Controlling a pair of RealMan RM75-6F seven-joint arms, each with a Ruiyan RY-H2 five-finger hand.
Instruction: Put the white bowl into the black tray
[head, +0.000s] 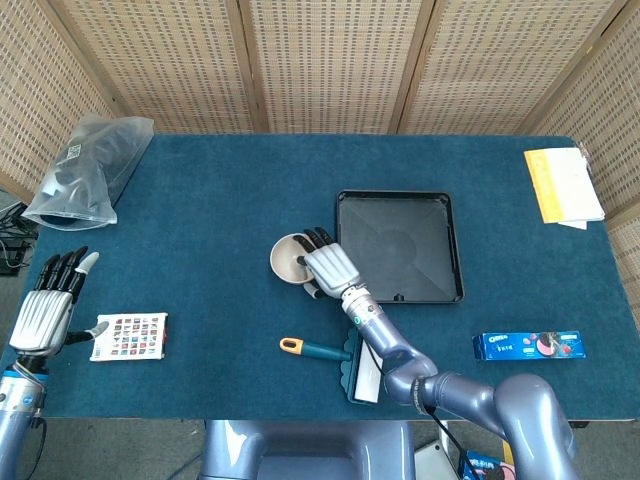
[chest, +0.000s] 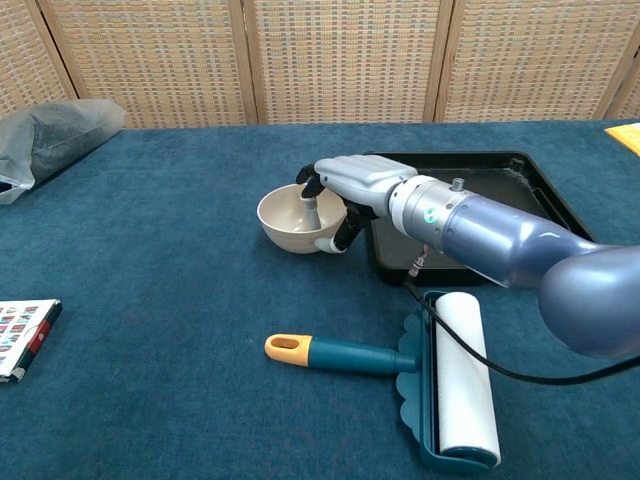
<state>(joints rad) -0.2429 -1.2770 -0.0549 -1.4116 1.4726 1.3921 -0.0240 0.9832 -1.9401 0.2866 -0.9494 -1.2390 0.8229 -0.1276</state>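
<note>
The black tray (head: 396, 245) lies open-topped with a bare floor, its raised rim the only barrier between it and the white bowl (chest: 296, 220) just beside its left edge. The right hand (head: 329, 268) grips the bowl at the tray-side rim; whether the bowl's base is clear of the cloth is hard to tell. Nearer the robot, the lint roller (chest: 405, 377) lies across the cloth, apart from bowl and tray. Beyond and left of the bowl the blue table (head: 220, 210) is bare as far as the plastic bag and the booklet. The left hand (head: 45, 310) hangs well apart at the table's left edge.
</note>
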